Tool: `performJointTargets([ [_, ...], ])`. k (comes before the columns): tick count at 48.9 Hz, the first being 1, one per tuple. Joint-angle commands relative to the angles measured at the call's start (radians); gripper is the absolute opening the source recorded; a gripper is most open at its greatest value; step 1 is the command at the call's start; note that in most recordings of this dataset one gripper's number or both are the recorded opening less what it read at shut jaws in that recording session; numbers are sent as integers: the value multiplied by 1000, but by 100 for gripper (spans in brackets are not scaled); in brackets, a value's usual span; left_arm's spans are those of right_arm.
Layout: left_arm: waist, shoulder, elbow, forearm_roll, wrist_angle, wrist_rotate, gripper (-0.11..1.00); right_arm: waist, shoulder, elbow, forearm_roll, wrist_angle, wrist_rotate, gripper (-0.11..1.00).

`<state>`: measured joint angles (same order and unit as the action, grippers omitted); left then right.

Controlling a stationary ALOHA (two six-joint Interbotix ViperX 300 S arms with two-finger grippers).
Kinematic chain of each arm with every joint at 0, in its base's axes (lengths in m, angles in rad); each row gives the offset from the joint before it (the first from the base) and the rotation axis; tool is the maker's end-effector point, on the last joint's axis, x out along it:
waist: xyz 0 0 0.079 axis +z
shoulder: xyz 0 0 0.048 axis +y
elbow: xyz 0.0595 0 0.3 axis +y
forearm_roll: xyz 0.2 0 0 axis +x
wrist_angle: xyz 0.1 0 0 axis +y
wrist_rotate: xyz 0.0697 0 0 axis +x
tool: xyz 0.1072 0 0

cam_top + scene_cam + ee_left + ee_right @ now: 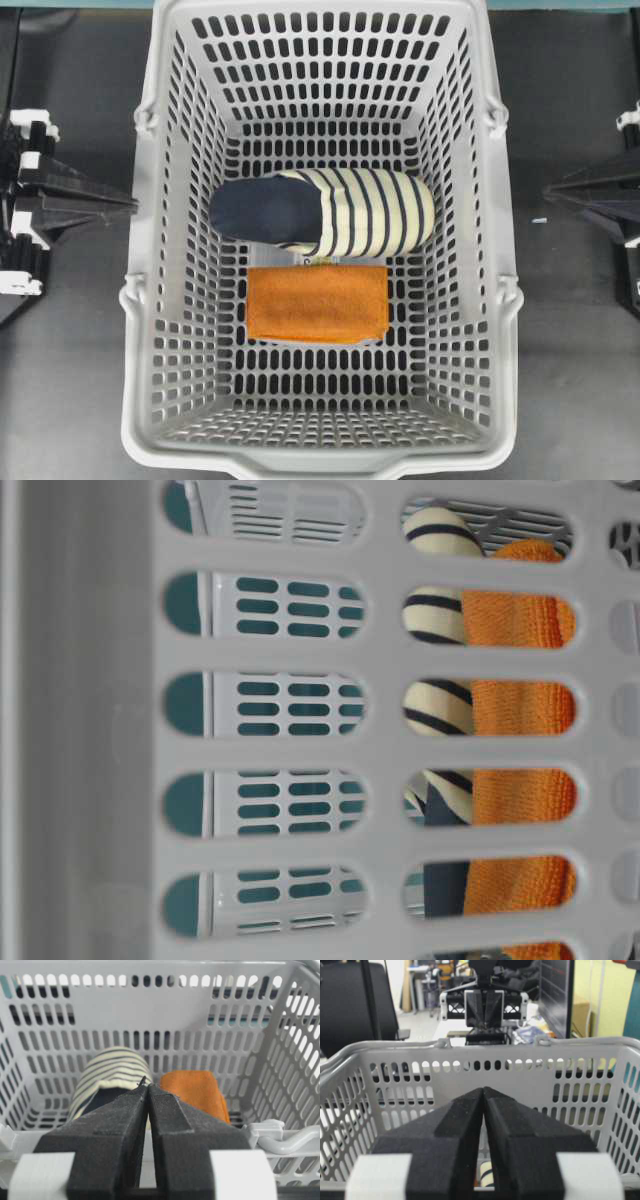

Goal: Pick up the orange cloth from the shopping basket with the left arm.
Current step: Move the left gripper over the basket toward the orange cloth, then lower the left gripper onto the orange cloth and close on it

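The orange cloth (pixel 317 302) lies flat on the floor of the light-grey shopping basket (pixel 320 462), just in front of the striped slipper. It also shows in the left wrist view (pixel 195 1091) and through the wall slots in the table-level view (pixel 520 780). My left gripper (pixel 130 205) is shut and empty outside the basket's left wall; in its wrist view (pixel 148 1085) the tips point over the rim between slipper and cloth. My right gripper (pixel 548 192) is shut and empty outside the right wall, and its tips (pixel 483 1089) meet in its wrist view.
A navy and cream striped slipper (pixel 330 212) lies across the basket floor, touching the cloth's far edge. The tall slotted basket walls (pixel 150 1015) stand between both grippers and the cloth. The dark table (pixel 60 380) surrounds the basket.
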<state>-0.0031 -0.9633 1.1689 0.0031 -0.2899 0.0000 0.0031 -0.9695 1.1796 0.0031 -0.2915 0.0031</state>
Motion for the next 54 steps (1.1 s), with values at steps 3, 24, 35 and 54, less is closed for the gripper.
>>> performJointTargets([
  [3, -6, 37, -127, 40, 167, -49, 4, 2, 8, -15, 11, -18, 6, 2],
  [24, -58, 330, -607, 41, 795, -57, 0, 2, -3, -11, 20, -17, 6, -1],
  [35, -86, 571, -831, 41, 1034, -66, 0, 2, -3, -9, 20, -8, 6, -1],
  [54, -103, 925, -1112, 41, 1221, -69, 0, 3, -6, -6, 20, -6, 25, -1],
])
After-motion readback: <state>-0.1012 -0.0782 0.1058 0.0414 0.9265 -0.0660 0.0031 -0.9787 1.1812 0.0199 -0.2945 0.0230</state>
